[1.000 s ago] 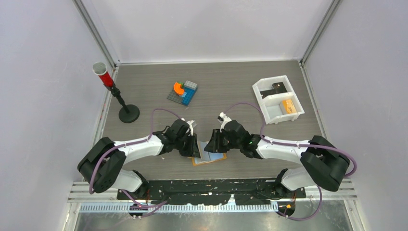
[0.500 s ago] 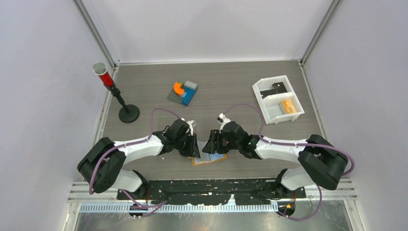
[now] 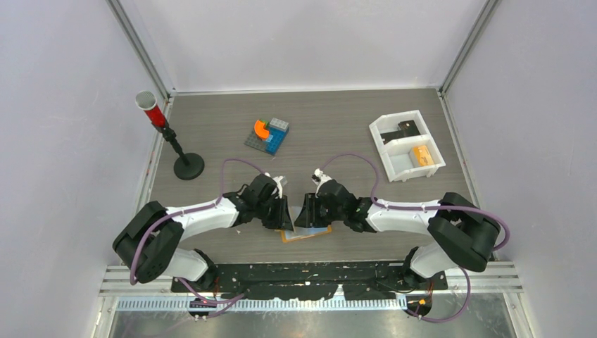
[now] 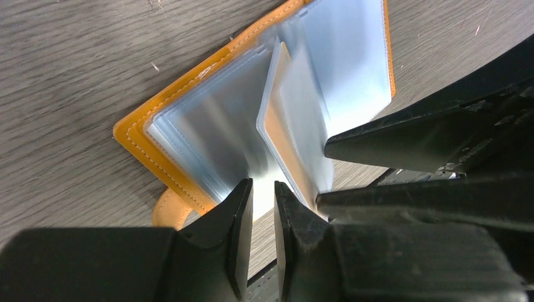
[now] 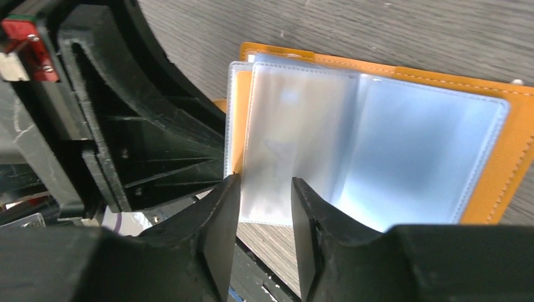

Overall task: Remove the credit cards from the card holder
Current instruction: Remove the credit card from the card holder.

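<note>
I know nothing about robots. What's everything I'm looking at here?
table: one, grey, under everything
card holder: one, tan-orange, clear sleeves, open between the tools
toy bricks: one cluster, grey-blue-orange, far centre-left
tube on stand: one, red on black, far left
tray: one, white, far right
block: one, orange, tray's near compartment
dark item: one, tray's far compartment, unidentifiable
arms: two, black-white, near edge
left tool: black, pinching a sleeve
right tool: black, open around a sleeve

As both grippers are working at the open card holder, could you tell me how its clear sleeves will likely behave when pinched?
The clear sleeves look thin and floppy: one leaf stands bowed above the rest. Their glossy sheen suggests slippery plastic. Being bound into the card holder, they may drag it along if tugged.
</note>
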Available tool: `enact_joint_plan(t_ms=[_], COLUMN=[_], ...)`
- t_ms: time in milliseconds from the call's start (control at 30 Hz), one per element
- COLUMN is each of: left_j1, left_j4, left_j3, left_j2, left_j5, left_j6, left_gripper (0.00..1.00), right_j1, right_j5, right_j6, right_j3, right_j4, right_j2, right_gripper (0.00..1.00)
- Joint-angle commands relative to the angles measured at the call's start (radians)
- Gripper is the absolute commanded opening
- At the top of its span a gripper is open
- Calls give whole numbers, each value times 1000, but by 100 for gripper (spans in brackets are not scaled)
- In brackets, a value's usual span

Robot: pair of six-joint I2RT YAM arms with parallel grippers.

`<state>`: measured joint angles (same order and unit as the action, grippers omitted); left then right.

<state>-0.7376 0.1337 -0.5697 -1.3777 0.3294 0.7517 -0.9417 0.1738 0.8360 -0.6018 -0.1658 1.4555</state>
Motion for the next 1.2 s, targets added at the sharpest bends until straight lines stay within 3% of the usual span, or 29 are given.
enact_joint_plan(t_ms=[0, 133, 367, 500, 633, 933, 1167], left_j1=[-2, -2, -2, -2, -2, -2, -2], left_j4=[7, 12, 82, 172, 209, 68, 15], left_j3=[-7, -7, -31, -63, -76, -61, -60], left_j2=[31, 32, 63, 127, 202, 159, 60], left_j5=[-18, -19, -54, -108, -142, -42, -10], left_j6=[-8, -9, -28, -40, -29, -11, -20], left_gripper=[21, 21, 22, 31, 34, 29, 26], right_j1=[-6, -6, -6, -6, -6, -5, 11], right_j5=[-67, -98, -164, -199, -231, -288, -450], right_j6=[-8, -17, -32, -36, -42, -35, -28], right_j3=[-38, -37, -36, -30, -30, -39, -61], right_j4=[49, 89, 151, 187, 225, 335, 504], right_j2=[-17, -35, -63, -61, -71, -187, -222], right_gripper=[38, 32, 31, 31, 31, 34, 36])
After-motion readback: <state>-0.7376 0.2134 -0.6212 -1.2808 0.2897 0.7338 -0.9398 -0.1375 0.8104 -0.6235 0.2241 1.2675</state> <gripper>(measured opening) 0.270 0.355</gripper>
